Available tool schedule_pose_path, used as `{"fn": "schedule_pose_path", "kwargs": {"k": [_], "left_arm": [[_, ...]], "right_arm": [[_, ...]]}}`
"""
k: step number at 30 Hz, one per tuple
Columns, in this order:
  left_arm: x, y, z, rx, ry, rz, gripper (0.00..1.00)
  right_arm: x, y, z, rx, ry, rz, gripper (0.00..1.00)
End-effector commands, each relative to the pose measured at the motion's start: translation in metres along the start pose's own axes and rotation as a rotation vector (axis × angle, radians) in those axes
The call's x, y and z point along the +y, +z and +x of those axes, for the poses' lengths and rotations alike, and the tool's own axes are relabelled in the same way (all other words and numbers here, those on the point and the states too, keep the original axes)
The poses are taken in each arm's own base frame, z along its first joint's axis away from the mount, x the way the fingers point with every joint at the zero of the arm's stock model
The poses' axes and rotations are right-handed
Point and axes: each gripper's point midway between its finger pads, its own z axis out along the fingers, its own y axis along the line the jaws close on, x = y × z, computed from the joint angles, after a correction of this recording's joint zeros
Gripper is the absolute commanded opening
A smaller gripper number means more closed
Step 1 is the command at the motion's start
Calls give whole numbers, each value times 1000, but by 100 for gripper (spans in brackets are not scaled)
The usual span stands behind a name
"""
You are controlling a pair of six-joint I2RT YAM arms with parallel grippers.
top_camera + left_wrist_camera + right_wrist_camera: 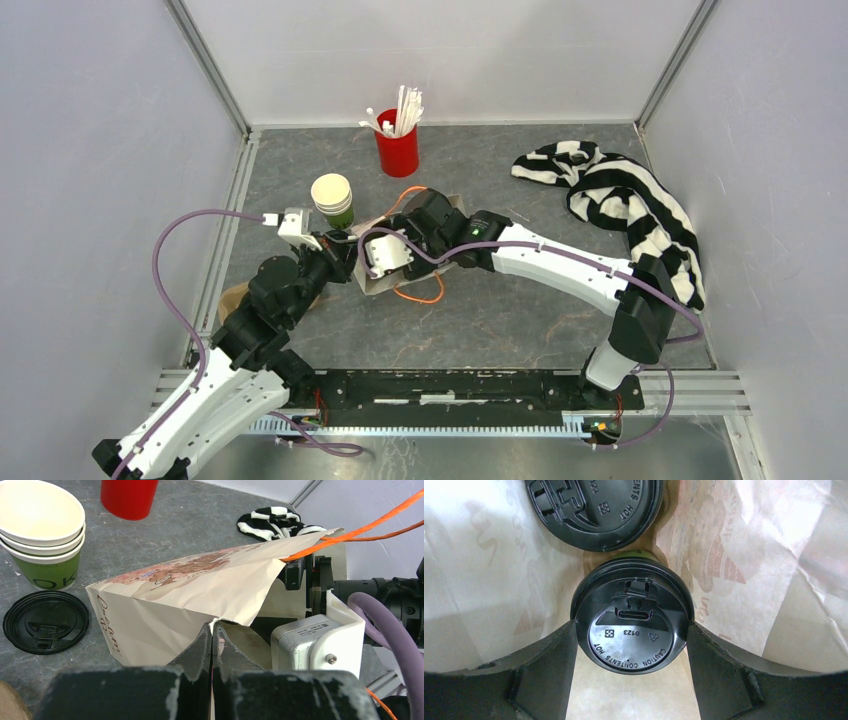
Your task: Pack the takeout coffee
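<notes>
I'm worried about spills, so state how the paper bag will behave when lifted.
The paper bag looks thin and floppy: its wall creases where the left pincer pinches it. With two lidded cups inside, it likely sags bottom-heavy, and the cups may tip.

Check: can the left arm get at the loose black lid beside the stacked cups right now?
Probably not yet: the left end effector is shut on the paper bag's edge and must let go first. The lid lies uncovered nearby.
</notes>
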Motion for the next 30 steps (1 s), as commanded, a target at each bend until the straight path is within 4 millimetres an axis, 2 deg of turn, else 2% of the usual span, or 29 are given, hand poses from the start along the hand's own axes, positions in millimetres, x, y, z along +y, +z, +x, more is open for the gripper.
{"fn": "schedule_pose_path", "kwargs": {"k": [1, 7, 12, 22, 30], "left_arm": [[-9, -3, -15, -24, 28, 26, 2], [-10, -2, -17, -21, 23, 22, 2], [-9, -1, -16, -16, 22, 16, 2], [-9, 0, -17, -5, 21, 5, 2], [-7, 4, -16, 4, 20, -18, 2]], "right_arm": [[-11, 0, -11, -71, 4, 45, 0], [-9, 10, 10, 5, 9, 59, 0], [-10, 7, 22, 34, 19, 92, 0], [-8, 8, 24, 32, 32, 86, 0], [-13, -9, 22, 27, 106, 98, 0]]}}
